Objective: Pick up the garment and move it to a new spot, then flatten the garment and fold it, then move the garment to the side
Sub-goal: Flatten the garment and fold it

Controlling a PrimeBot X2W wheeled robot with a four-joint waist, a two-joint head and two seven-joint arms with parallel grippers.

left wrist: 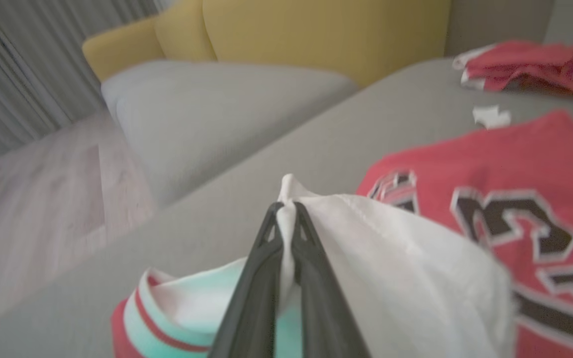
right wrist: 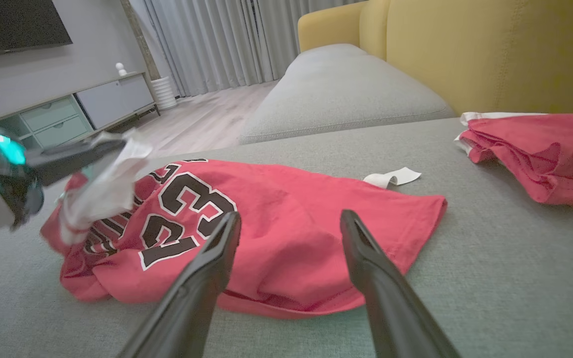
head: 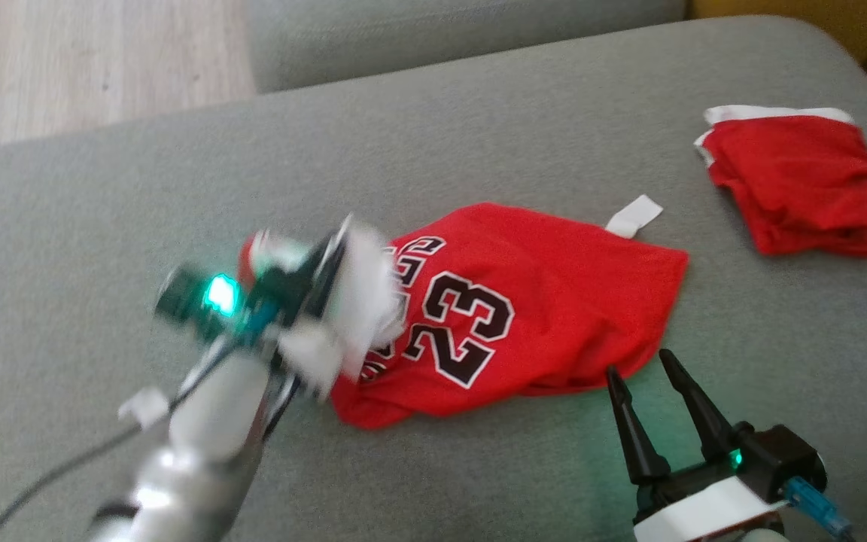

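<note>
Around: we see 1 folded red garment (head: 806,184), 1 white strip (head: 634,216) on sofa (head: 479,113).
L gripper (left wrist: 286,206): pinching white edge of jersey (head: 539,301).
R gripper (head: 639,363): spread.

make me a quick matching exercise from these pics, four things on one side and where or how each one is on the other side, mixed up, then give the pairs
Things:
1. left claw
2. right claw
3. number 23 jersey
4. folded red garment

States:
A. lies apart at the far right of the grey cushion
B. open, holding nothing, tips near the jersey's edge
C. shut on white fabric of the jersey
D. crumpled mid-cushion, digits showing

Pairs: 1-C, 2-B, 3-D, 4-A
</note>
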